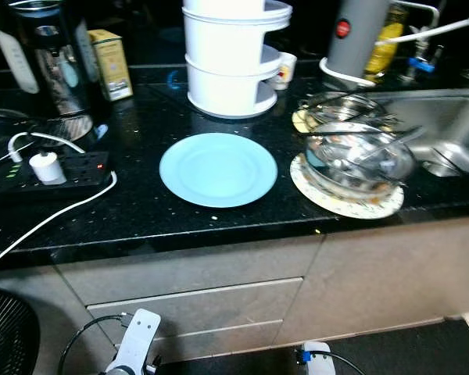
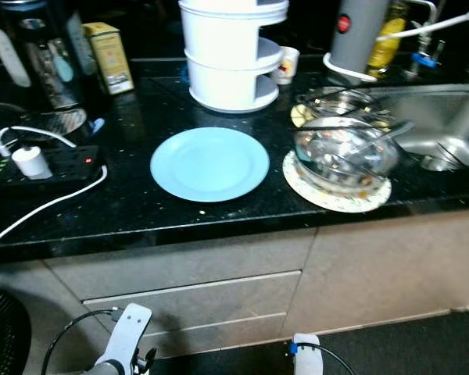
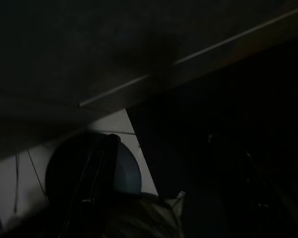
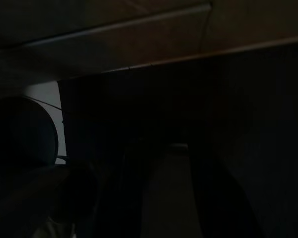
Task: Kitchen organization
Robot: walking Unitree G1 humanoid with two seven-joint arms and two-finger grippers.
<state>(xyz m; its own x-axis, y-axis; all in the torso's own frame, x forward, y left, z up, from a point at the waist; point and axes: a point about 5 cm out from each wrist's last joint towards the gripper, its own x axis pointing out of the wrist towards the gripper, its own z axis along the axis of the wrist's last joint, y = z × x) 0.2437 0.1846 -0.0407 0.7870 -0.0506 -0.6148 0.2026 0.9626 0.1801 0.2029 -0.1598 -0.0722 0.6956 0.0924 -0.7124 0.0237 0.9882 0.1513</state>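
Both arms hang low by the drawers, grippers too dark to tell if open, so the light blue plate [image 1: 218,169] lies alone on the black counter [image 1: 141,211], near the glass bowl [image 1: 358,160] stacked on a patterned plate [image 1: 345,205].

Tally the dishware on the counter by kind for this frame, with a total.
Blue plate: 1
Patterned plates under bowls: 2
Glass bowls: 2, the front bowl with utensils in it, the rear bowl near the sink
Mug behind the white tiered container: 1
Total: 6
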